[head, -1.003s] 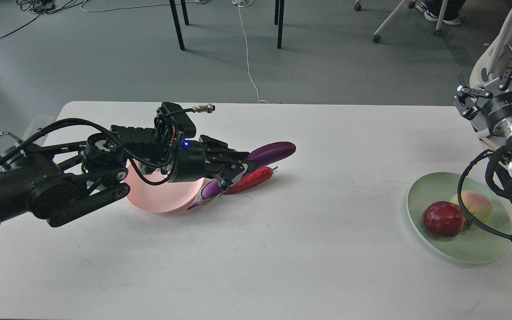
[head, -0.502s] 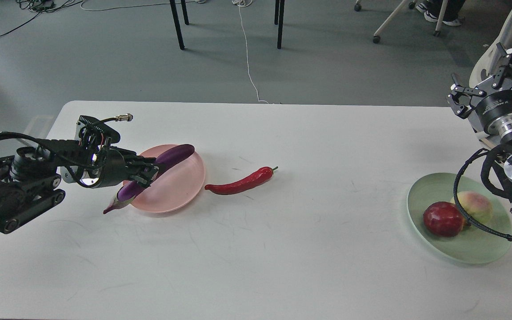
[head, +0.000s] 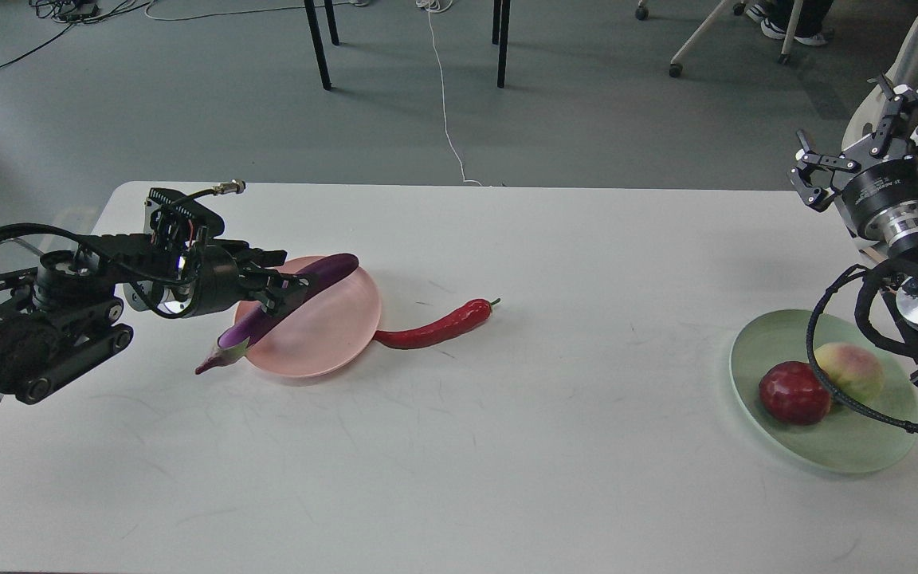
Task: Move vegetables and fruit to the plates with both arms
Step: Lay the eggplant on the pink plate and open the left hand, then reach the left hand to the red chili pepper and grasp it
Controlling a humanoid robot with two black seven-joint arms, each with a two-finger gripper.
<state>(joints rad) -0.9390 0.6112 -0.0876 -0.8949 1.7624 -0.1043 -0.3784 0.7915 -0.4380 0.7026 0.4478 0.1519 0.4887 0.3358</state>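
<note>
On the counter point(head: 459, 446), the green plate point(head: 833, 450) already holds pomegranate point(head: 794, 392) and peach point(head: 853, 371); that half looks done. The eggplant point(head: 300, 291) lies across the pink plate point(head: 323, 343), left gripper point(head: 288, 288) fingers open beside it. The chili point(head: 435, 327) waits just beside the pink plate. The right gripper point(head: 865, 131) hangs spread, empty.

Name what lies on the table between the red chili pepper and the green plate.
Nothing: in the head view the white table is bare from the red chili pepper across to the green plate.
</note>
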